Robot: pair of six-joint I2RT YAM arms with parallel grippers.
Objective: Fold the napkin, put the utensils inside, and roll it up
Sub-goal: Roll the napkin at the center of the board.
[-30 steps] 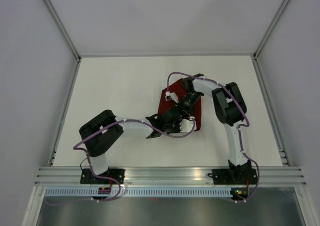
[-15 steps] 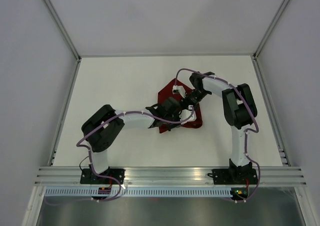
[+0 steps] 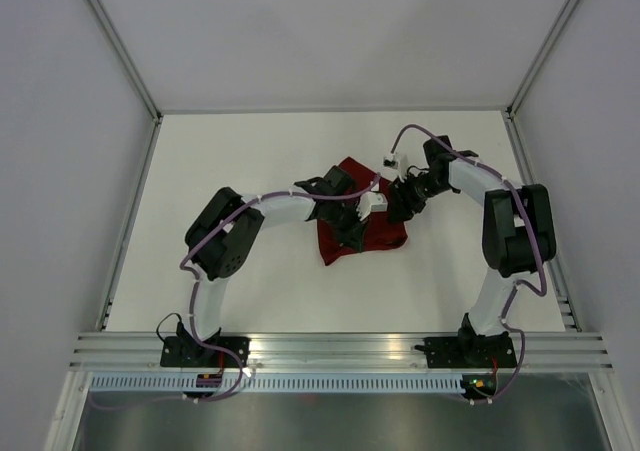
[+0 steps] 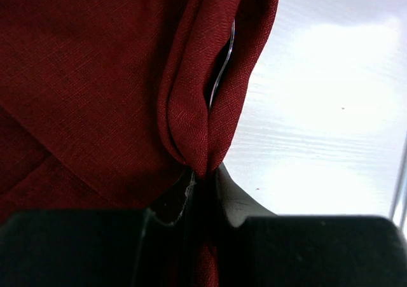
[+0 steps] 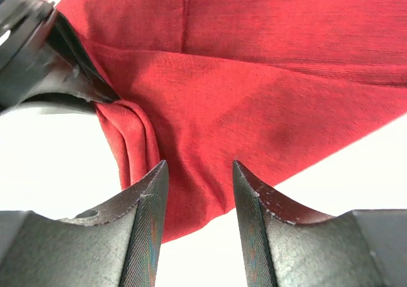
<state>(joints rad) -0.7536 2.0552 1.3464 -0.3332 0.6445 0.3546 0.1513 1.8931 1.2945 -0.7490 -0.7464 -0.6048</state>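
Napkin point(image 3: 385, 233), dark red, bunched; left claw point(image 4: 202, 175) pinches its fold, right claw point(image 5: 196, 191) gapes.

The left arm point(image 3: 270, 209) is reaching toward two o'clock from its base, the left gripper point(image 3: 352, 226) pinching a napkin point(image 3: 335, 246) fold between nearly closed jaws. The right arm point(image 3: 510, 231) is bending toward ten o'clock, the right gripper point(image 3: 405, 203) hanging with its jaws apart, gripping nothing.
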